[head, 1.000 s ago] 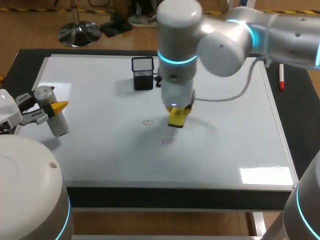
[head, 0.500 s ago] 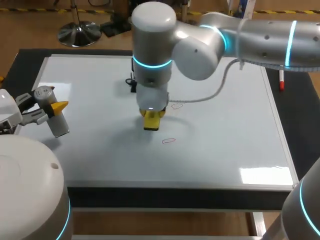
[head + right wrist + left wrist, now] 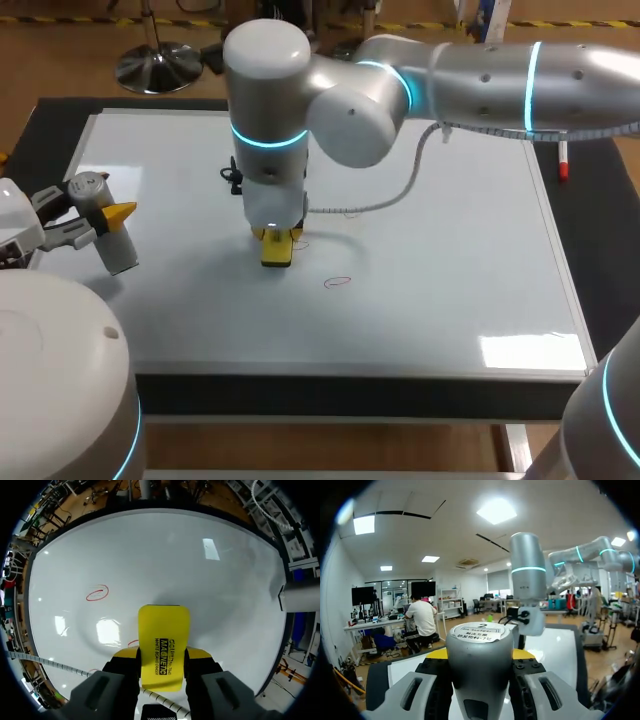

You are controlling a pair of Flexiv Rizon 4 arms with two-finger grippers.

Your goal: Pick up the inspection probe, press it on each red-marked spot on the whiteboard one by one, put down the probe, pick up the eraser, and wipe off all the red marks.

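Observation:
The white whiteboard (image 3: 450, 260) covers the table. My right arm reaches in past the middle, and its gripper (image 3: 277, 243) is shut on the yellow eraser (image 3: 277, 250), held down at the board. In the right wrist view the eraser (image 3: 163, 650) sits between the fingers with a red mark's edge (image 3: 132, 643) right beside it and a full red oval (image 3: 96, 593) ahead. Another red oval (image 3: 338, 282) lies to the eraser's right in the head view. At the left edge my left gripper (image 3: 92, 218) is shut on the grey inspection probe (image 3: 108, 232), also seen as a grey cylinder (image 3: 479, 665) between its fingers.
A faint red mark (image 3: 348, 211) shows just under the right arm's cable (image 3: 400, 190). A black pen holder (image 3: 232, 178) is mostly hidden behind the right wrist. A red marker pen (image 3: 563, 160) lies on the black mat right of the board.
My right arm has swept left across the board with the eraser, onto the leftmost red mark, and now hides the pen holder. The left arm has stayed still with the probe.

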